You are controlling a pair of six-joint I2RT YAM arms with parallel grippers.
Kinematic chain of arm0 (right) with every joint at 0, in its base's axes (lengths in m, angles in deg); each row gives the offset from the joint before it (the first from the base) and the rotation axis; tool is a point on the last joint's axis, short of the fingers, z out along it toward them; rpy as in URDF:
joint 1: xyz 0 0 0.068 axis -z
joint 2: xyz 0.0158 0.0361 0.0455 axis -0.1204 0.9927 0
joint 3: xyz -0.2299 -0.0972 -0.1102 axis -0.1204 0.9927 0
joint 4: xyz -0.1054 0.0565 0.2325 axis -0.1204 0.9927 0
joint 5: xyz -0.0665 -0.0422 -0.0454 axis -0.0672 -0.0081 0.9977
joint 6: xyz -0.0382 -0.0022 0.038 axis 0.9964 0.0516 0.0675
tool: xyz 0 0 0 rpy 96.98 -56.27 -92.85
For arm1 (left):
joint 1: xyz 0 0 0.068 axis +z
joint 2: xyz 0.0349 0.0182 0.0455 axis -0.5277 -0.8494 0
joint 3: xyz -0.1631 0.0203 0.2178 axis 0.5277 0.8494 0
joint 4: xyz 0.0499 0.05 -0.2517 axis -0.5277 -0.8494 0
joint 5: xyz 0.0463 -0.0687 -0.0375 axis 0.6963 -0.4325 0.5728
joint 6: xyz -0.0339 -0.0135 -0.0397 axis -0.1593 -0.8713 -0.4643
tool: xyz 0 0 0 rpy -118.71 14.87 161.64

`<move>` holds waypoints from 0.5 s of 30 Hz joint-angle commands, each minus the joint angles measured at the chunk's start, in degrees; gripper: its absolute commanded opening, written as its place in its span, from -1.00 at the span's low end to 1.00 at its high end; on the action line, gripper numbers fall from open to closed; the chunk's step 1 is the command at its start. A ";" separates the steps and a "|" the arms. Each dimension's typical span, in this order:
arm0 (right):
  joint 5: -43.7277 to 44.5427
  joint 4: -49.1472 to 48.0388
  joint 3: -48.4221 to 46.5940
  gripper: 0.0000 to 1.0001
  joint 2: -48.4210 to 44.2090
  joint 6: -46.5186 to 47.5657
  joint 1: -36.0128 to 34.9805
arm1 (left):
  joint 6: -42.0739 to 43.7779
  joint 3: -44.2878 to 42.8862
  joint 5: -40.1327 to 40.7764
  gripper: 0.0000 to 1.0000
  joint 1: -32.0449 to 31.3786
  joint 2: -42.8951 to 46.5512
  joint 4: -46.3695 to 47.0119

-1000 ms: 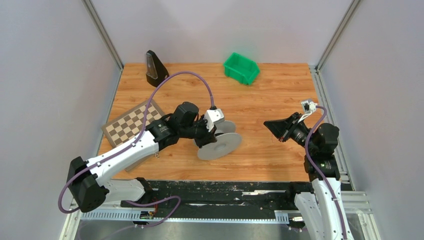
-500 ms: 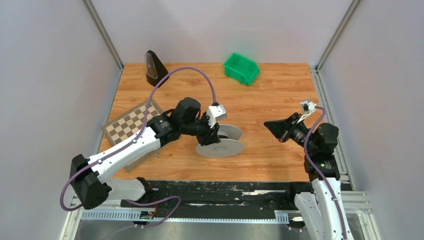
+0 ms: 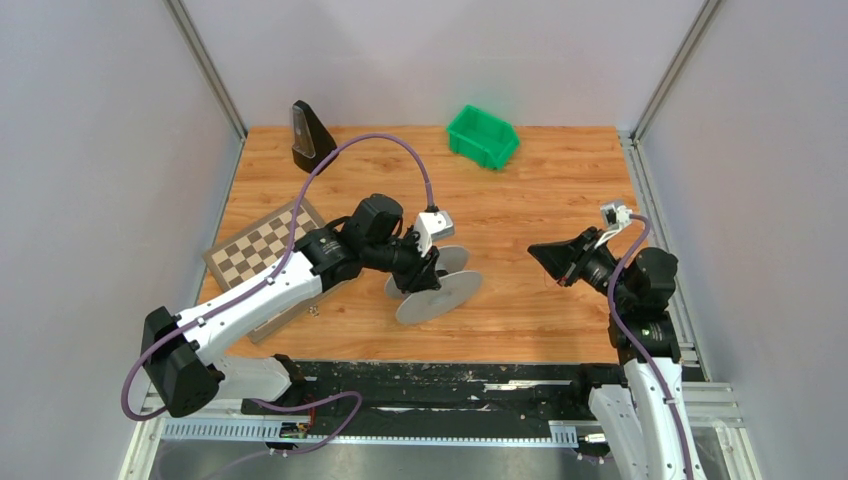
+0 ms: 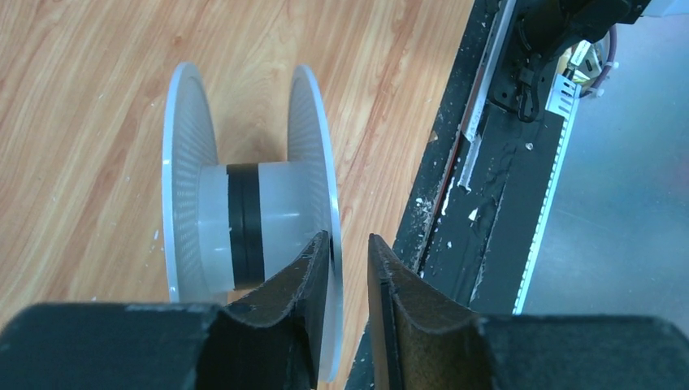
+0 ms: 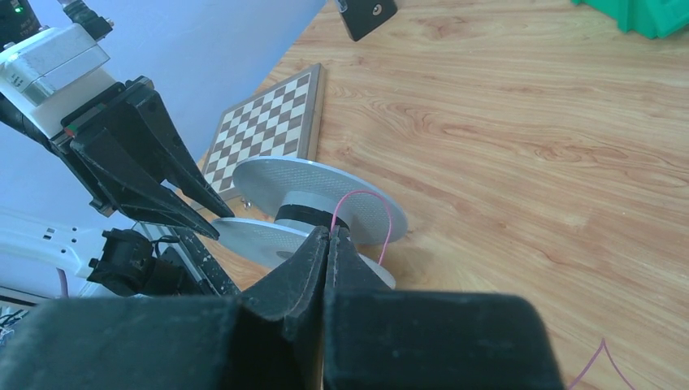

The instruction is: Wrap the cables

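Part open with left gripper (image 4: 348, 240) round the near disc of the reel (image 4: 280, 219): one finger between the two discs, the other outside, rim loose in the narrow gap. Reel tilted, left of centre over the table (image 3: 560, 180); lower disc low over the wood or touching it, cannot tell which. Round the pale hub, a dark band (image 4: 244, 223): wound cable or tape, cannot tell.

Closed tight with right gripper (image 5: 328, 232), no gap at the tips. Seemingly pinching the cable strand (image 5: 367, 193), thin and pink, looping up from the tips and curving down in front of the reel. Cannot tell whether reaching the hub or hanging loose. Well apart from the reel in the top view, over the right side of the table.

Further out: checkerboard (image 3: 262, 247) left of the reel, green bin (image 3: 482, 136) and dark pyramid-shaped object (image 3: 312, 138) at the far edge, none in the way.

Judged step: winding, with reel presented on the left and free end held on the right; amount already wound unclear. Next move probably calls for taking up the slack loop, then guiding the strand between the discs onto the hub, and turning the reel or circling it under light tension. Gentle pull advised: hair-fine line, likely to slip out or snag on a disc rim.
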 commanded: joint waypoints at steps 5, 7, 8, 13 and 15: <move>-0.25 -0.20 -2.56 -1.00 -0.24 0.62 -0.18 | -1.04 -3.11 0.47 -0.23 -0.30 -0.17 0.60; -0.63 -0.17 -3.13 -1.00 -0.05 0.54 -0.23 | -1.12 -4.61 2.90 -0.16 -0.27 -0.24 0.71; -0.83 -0.17 -3.34 -1.00 -0.06 0.53 -0.26 | -1.21 -5.05 3.88 -0.14 -0.29 -0.29 0.67; -4.10 -1.53 -5.06 -1.00 1.12 -0.33 -4.22 | -2.14 -11.03 13.69 -0.09 -0.30 -1.24 -1.36; -1.25 -1.81 -6.79 -1.00 2.65 -1.05 -9.52 | -2.69 -14.07 17.72 -0.08 0.23 -1.47 -3.40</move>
